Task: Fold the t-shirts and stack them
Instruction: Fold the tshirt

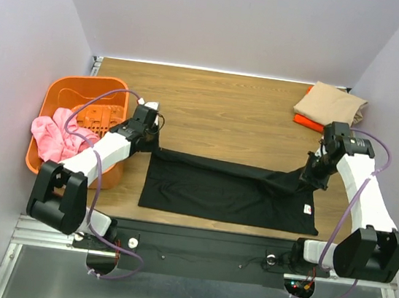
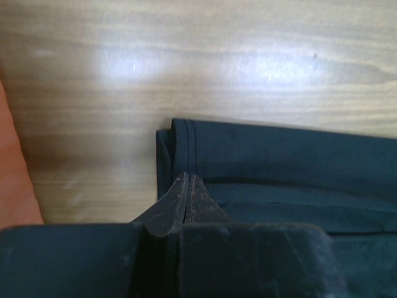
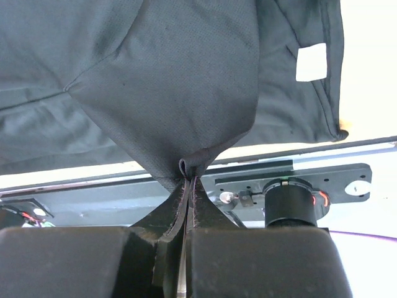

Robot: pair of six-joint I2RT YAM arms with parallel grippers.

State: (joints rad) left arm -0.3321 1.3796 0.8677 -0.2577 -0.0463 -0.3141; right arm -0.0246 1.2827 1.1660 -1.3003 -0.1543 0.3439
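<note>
- Black cloth t-shirt [image 1: 230, 193] lay spread across the near half of the brown wooden table [image 1: 227, 108] in the top view, its far edge pulled up into a straight line between the two arms.
- At the left end of that line the left claw [image 1: 150, 135] was closed on the cloth; at the right end the right claw [image 1: 309, 179] pinched a raised peak of it.
- A small white neck tag [image 1: 308, 209] showed near the shirt's right near corner.
- In the far right corner a folded tan cloth t-shirt [image 1: 330, 104] rested on top of a folded bright orange cloth t-shirt [image 1: 306, 121], well apart from the black one.
- A rigid orange plastic basket [image 1: 64, 91] stood at the table's left side with a crumpled pink cloth [image 1: 54, 137] lying inside it.
- From the left wrist, the left claw [image 2: 188, 186] had its fingers pressed together at the doubled-over, stitched corner of the black cloth t-shirt [image 2: 279, 155], which lay on the table [image 2: 186, 62]; the basket [image 2: 12, 174] edged in at the left.
- From the right wrist, the right claw [image 3: 188, 183] was clamped tight on a gathered fold of the black cloth t-shirt [image 3: 167, 81], which hung from it like a tent, the neck tag [image 3: 311, 63] at the upper right and the grey metal mounting rail [image 3: 111, 198] behind.
</note>
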